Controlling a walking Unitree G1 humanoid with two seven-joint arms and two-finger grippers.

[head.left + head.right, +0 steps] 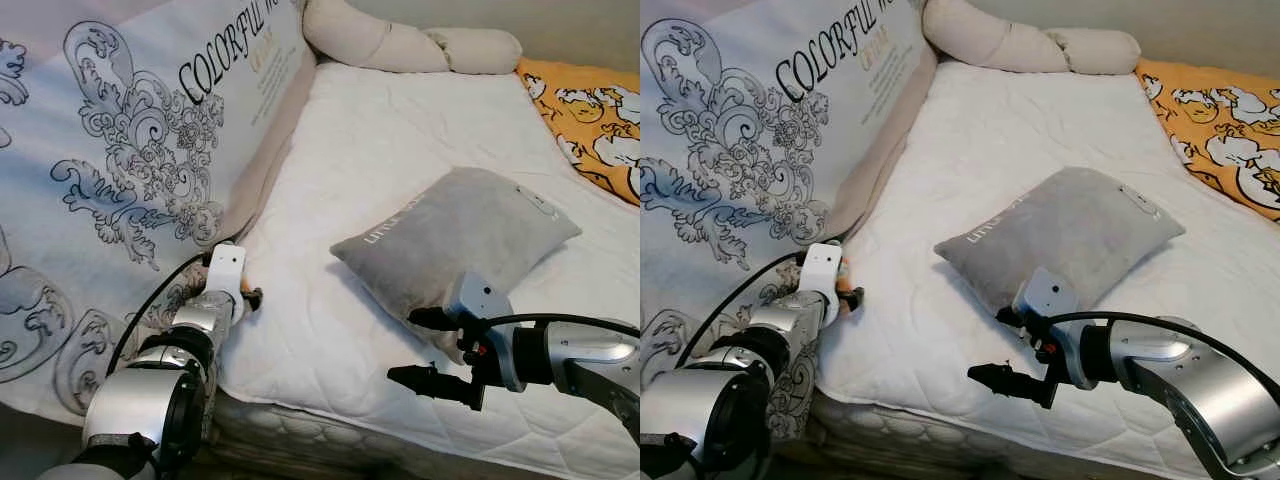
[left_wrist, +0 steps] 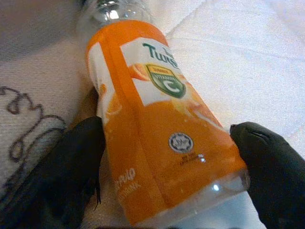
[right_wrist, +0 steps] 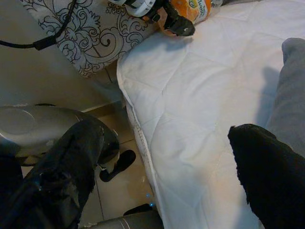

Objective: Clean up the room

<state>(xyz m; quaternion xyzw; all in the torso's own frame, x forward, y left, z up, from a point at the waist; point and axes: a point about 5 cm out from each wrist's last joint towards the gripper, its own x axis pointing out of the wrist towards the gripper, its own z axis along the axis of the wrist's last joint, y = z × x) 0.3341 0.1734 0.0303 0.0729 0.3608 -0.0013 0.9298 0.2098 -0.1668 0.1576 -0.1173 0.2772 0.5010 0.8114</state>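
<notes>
Nearest us, our right pincer (image 1: 432,350) hovers over the front part of the bed (image 1: 400,140), just before the near corner of a grey pillow (image 1: 460,240). Its two black fingers (image 3: 267,171) stand spread apart with nothing between them; in the right wrist view one finger sits close by the pillow's edge, whether touching we cannot tell. That view also takes in the mattress's front edge and a tiled floor (image 3: 112,191) below it.

To our left, a little farther in, our left pincer (image 1: 250,296) rests at the bed's left margin, where the white quilted cover meets a large printed quilt (image 1: 120,150) with grey scrollwork and lettering. In the left wrist view its fingers (image 2: 62,171) are open on either side of an orange drink bottle (image 2: 157,133), lying on its side on the bed at that seam. The label is orange with a green shield mark; the clear neck points away from the wrist.

Beyond, the grey pillow lies mid-bed, tilted, pale lettering along one edge.

Farther right, a yellow cloth with white cartoon figures (image 1: 590,120) covers the bed's far right corner.

Farthest off, a long cream bolster (image 1: 400,42) lies across the head of the bed.
</notes>
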